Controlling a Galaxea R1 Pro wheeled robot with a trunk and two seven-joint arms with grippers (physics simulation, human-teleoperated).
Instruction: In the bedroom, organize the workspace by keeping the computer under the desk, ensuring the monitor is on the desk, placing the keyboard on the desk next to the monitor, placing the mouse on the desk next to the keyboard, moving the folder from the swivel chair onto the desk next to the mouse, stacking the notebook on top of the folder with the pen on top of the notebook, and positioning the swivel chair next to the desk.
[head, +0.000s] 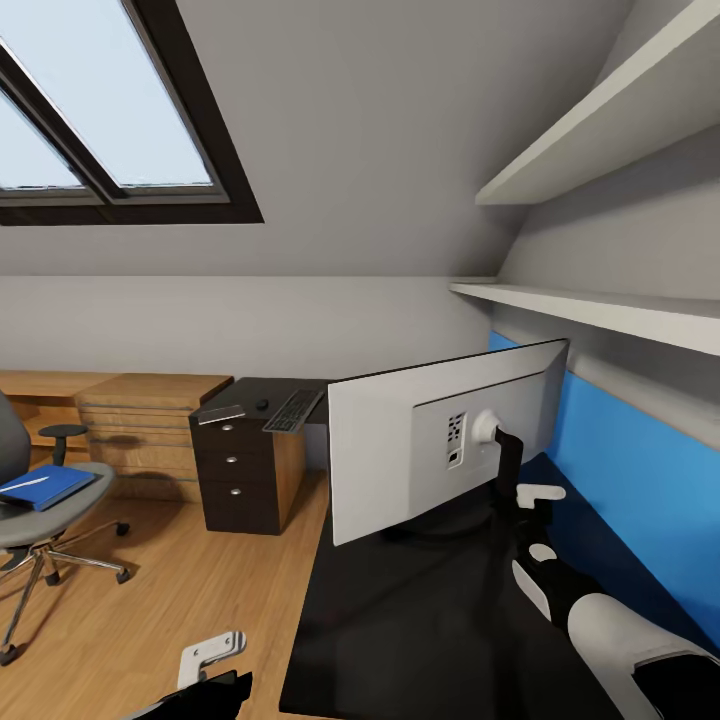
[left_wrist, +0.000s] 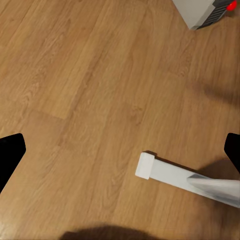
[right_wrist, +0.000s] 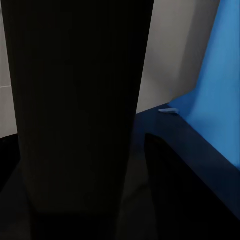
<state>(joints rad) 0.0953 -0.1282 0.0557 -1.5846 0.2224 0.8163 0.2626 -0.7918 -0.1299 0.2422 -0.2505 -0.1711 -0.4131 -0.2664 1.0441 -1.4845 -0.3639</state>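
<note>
Black glossy tabletop (head: 420, 620) carries the monitor (head: 440, 440), white back showing, near the blue panel. Right gripper (head: 515, 480) reaches its stand; whether those fingers pinch it I cannot tell. Left fingers (left_wrist: 10, 155) hang spread over the floor. Judged best: turn it slowly, foot flat.

Two white wall shelves (head: 600, 300) (one above the other), a dark drawer unit (head: 240, 470), a black-framed skylight (head: 110, 130).
</note>
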